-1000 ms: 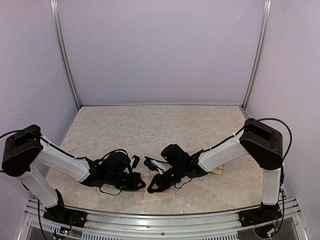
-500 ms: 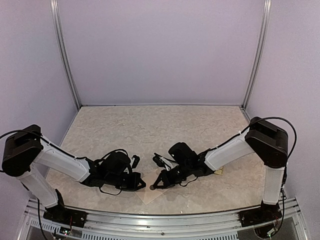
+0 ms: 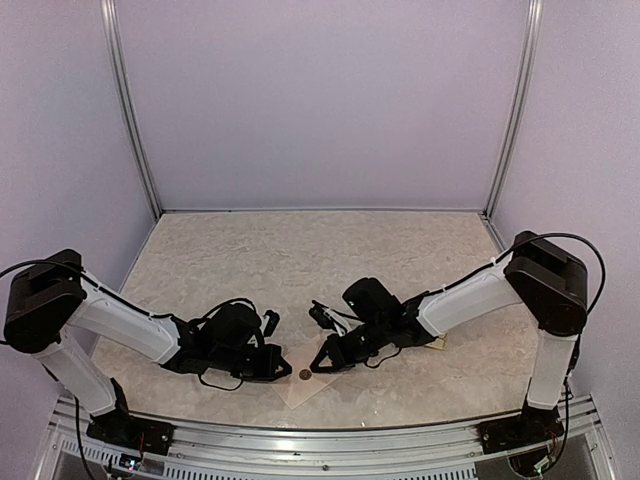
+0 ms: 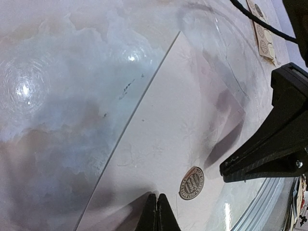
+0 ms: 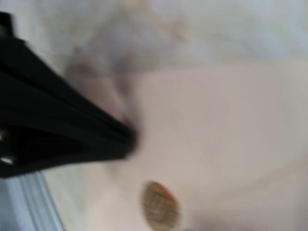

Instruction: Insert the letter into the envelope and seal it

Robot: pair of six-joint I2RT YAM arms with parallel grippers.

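Your table (image 3: pixel 300 250) is a pale beige slab with marbled veining, glossy enough that you can see lamp glare on it in the left wrist view. At its near edge, about mid-width, you have the cream-pink envelope (image 3: pixel 298 390) lying flat, turned corner-on to you. Further right, a tan sticker sheet (image 3: pixel 436 343) also lies flat on the surface; you see only a small part of it.
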